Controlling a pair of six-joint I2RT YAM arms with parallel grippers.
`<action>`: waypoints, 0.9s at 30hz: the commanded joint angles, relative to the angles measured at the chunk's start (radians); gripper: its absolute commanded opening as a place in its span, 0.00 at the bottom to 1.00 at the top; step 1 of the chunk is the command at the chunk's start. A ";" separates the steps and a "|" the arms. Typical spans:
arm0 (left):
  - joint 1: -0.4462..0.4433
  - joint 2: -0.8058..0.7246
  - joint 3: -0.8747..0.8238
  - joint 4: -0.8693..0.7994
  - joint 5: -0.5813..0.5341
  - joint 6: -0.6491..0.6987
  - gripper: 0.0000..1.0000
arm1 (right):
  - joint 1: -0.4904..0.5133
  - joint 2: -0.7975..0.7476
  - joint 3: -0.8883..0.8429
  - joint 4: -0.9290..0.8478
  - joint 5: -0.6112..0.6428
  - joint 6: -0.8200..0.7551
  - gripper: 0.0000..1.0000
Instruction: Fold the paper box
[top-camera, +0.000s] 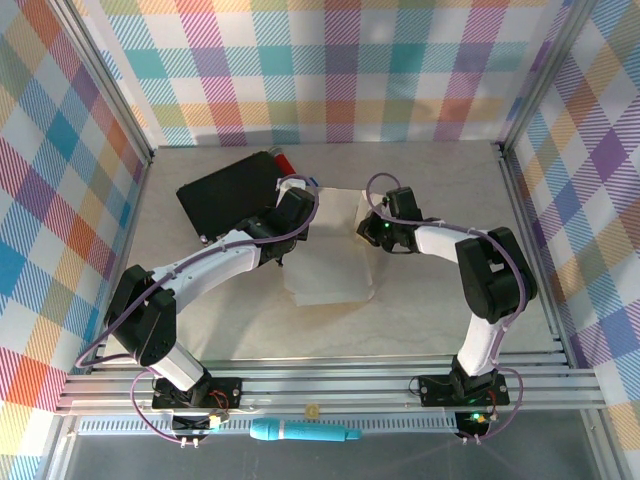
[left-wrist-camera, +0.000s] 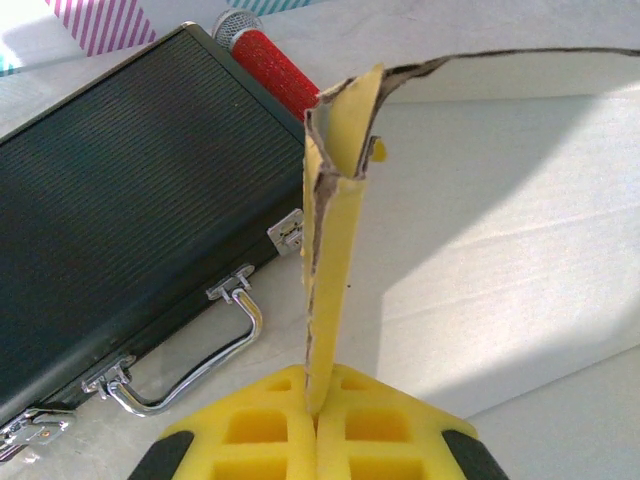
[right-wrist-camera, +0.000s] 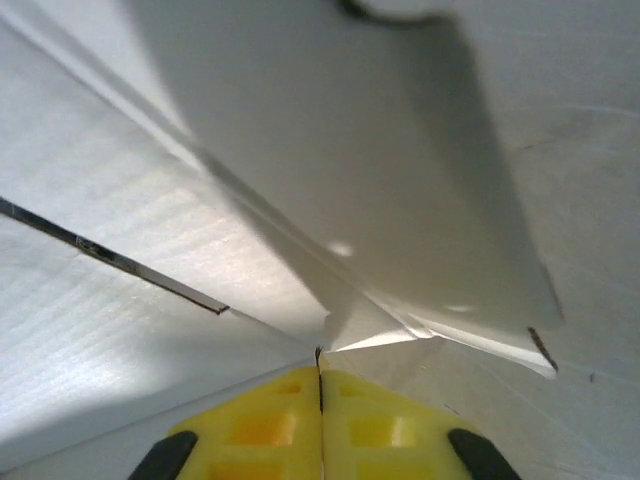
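Observation:
The paper box (top-camera: 330, 270) lies in the middle of the table with its pale side up. My left gripper (top-camera: 292, 200) is at its left edge. In the left wrist view this gripper (left-wrist-camera: 320, 400) is shut on a yellow flap (left-wrist-camera: 338, 250) that stands upright, its torn top curling over. My right gripper (top-camera: 368, 232) is at the box's right side. Seen from the right wrist, its jaws (right-wrist-camera: 320, 372) are shut where a crease (right-wrist-camera: 260, 225) of the pale cardboard (right-wrist-camera: 330, 130) runs into them, pinching a thin edge.
A black case (top-camera: 225, 195) with a metal handle (left-wrist-camera: 190, 370) lies just left of the box, close to my left gripper. A red microphone (left-wrist-camera: 275, 70) rests behind the case. Plaid walls and metal posts enclose the table. A blue pen-like object (top-camera: 300, 432) lies below the front rail.

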 joint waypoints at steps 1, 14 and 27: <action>0.006 0.014 0.043 -0.024 0.004 0.010 0.00 | 0.027 0.001 0.049 -0.035 0.016 -0.074 0.00; 0.019 0.035 0.073 -0.044 0.022 -0.023 0.00 | 0.187 0.011 0.203 -0.323 0.257 -0.331 0.00; 0.022 0.037 0.066 -0.057 0.021 -0.038 0.00 | 0.348 0.122 0.360 -0.472 0.450 -0.512 0.00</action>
